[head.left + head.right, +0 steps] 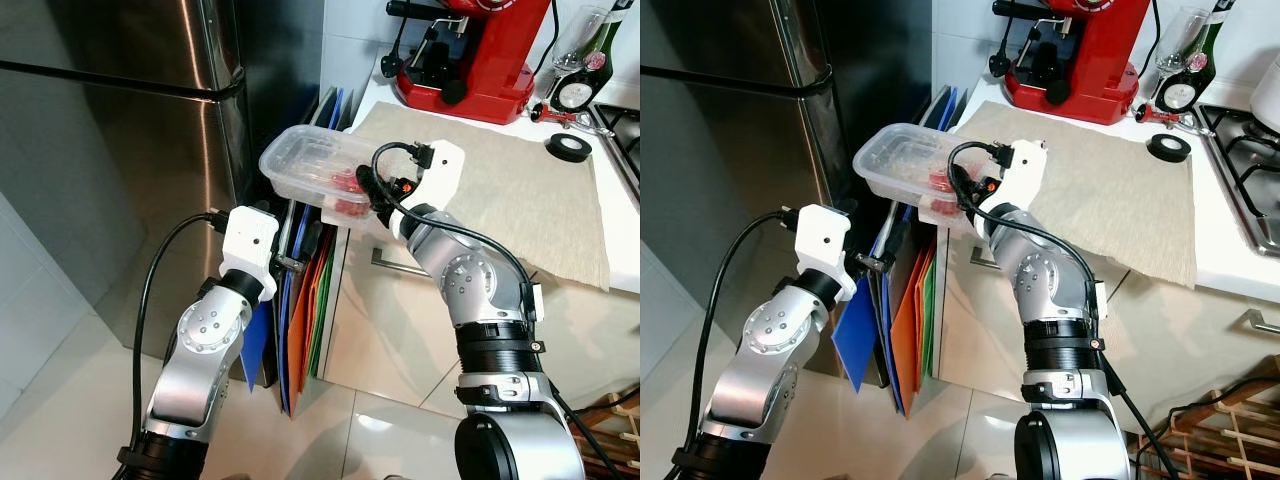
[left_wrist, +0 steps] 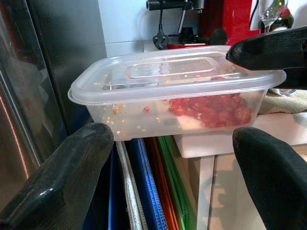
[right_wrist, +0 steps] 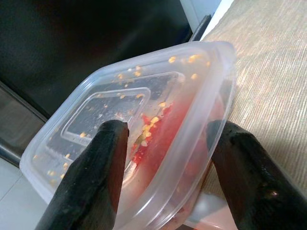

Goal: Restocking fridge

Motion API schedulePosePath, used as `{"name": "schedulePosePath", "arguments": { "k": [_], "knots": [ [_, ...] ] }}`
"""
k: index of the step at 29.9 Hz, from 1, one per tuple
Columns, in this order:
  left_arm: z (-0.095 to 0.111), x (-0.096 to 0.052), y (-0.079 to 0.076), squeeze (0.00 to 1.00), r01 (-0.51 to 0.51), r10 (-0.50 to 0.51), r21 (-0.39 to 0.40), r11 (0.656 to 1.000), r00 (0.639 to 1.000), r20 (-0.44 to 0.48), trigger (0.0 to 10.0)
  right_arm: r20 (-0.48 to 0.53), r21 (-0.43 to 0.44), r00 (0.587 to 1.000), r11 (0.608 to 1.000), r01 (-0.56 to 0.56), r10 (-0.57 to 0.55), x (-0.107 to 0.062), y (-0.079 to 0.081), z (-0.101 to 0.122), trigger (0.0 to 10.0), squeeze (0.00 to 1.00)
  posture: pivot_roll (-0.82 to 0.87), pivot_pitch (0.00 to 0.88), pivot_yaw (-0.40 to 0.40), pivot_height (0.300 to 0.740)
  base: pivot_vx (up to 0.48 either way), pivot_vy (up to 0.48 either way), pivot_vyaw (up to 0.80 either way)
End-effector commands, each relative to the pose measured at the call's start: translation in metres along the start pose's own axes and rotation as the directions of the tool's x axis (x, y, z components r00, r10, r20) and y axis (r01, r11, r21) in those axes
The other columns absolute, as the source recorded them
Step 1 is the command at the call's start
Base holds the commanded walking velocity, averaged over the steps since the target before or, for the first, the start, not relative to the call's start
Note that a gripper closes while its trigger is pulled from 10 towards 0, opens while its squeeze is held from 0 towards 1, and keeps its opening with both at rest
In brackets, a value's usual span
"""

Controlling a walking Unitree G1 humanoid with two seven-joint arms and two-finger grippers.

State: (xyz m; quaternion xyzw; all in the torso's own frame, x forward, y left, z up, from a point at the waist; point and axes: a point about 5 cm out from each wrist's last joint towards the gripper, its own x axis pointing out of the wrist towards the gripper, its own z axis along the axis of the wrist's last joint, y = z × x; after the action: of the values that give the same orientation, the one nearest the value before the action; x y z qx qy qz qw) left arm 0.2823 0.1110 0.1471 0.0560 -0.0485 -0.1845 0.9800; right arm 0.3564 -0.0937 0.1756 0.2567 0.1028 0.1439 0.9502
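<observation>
A clear lidded plastic container (image 1: 310,165) with red chopped food in one end hangs tilted in the air, off the counter's left edge and beside the fridge (image 1: 130,120). My right gripper (image 3: 168,129) is shut on the container's near end, one finger on the lid (image 3: 108,158) and the other against the side. My left gripper (image 2: 172,139) is open and sits just below and in front of the container (image 2: 172,91), its fingers (image 1: 300,255) spread wide and touching nothing. The steel fridge door is closed.
Coloured folders (image 1: 310,300) stand in the gap between fridge and counter cabinet. On the counter lie a beige mat (image 1: 500,180), a red coffee machine (image 1: 470,50), a black tape roll (image 1: 568,147), a bottle (image 1: 580,80) and a hob (image 1: 625,130). A wooden rack (image 1: 620,430) stands low right.
</observation>
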Motion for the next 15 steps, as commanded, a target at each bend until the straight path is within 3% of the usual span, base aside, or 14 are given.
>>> {"name": "schedulePosePath", "arguments": {
  "k": [1,15],
  "knots": [
    [0.0066,0.0035,-0.0002,0.00,-0.002,0.002,0.002,1.000,1.000,0.019,10.0,0.000,0.008,1.000,1.000,0.012,-0.012,0.0021,0.0000,0.0034,0.0,0.00,0.00,0.000,-0.021,0.740,0.000,0.000,0.00],
    [0.0064,0.0040,-0.0015,0.00,0.002,-0.002,0.002,1.000,1.000,0.021,10.0,0.047,0.031,0.998,0.999,0.038,-0.039,-0.0008,-0.0094,0.0083,0.0,0.00,0.00,0.000,-0.026,0.740,0.000,0.000,0.00]
  ]
}}
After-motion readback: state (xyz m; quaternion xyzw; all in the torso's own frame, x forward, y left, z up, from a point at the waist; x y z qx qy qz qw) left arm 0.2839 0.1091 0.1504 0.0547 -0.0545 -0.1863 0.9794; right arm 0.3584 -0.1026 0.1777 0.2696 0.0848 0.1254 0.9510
